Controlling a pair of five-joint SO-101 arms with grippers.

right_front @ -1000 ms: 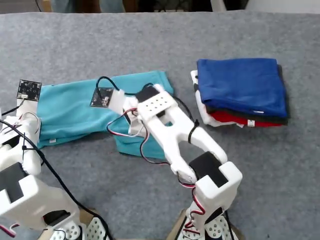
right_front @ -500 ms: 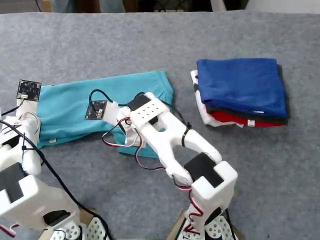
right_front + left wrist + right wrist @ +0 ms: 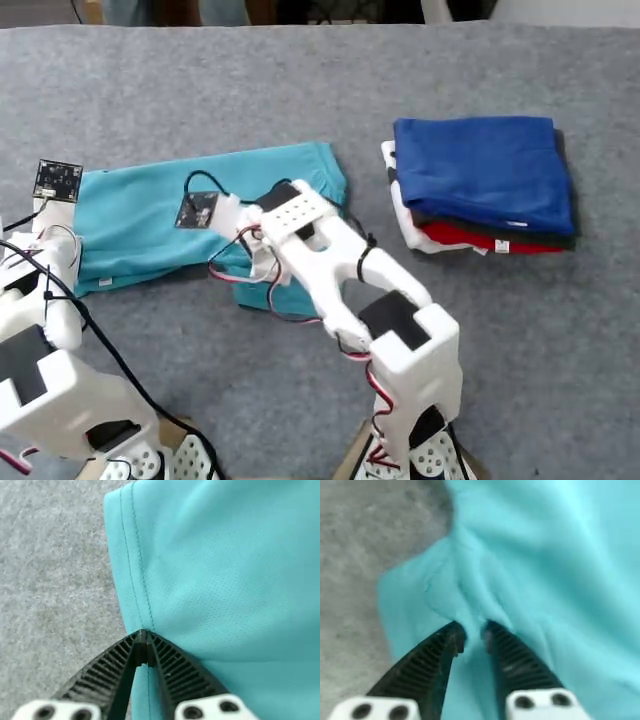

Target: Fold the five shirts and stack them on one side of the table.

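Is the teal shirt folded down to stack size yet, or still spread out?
Not yet, only partly folded: the teal shirt lies as a long strip on the table, much wider than the folded stack beside it.

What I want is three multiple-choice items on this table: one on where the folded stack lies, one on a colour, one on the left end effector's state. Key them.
1. In the high view, the folded stack lies:
A) on the teal shirt
B) to the right of it, apart
C) to the left of it

2. The stack's top shirt is:
A) red
B) white
C) blue

3. The left end effector is:
A) shut on the teal shirt's hem
B) wide open in the air
C) shut on a red shirt

Key:
1 B, a strip of grey table separates the two.
2 C, blue cloth covers the layers beneath.
3 A, the left wrist view shows its tips meeting at the stitched edge.
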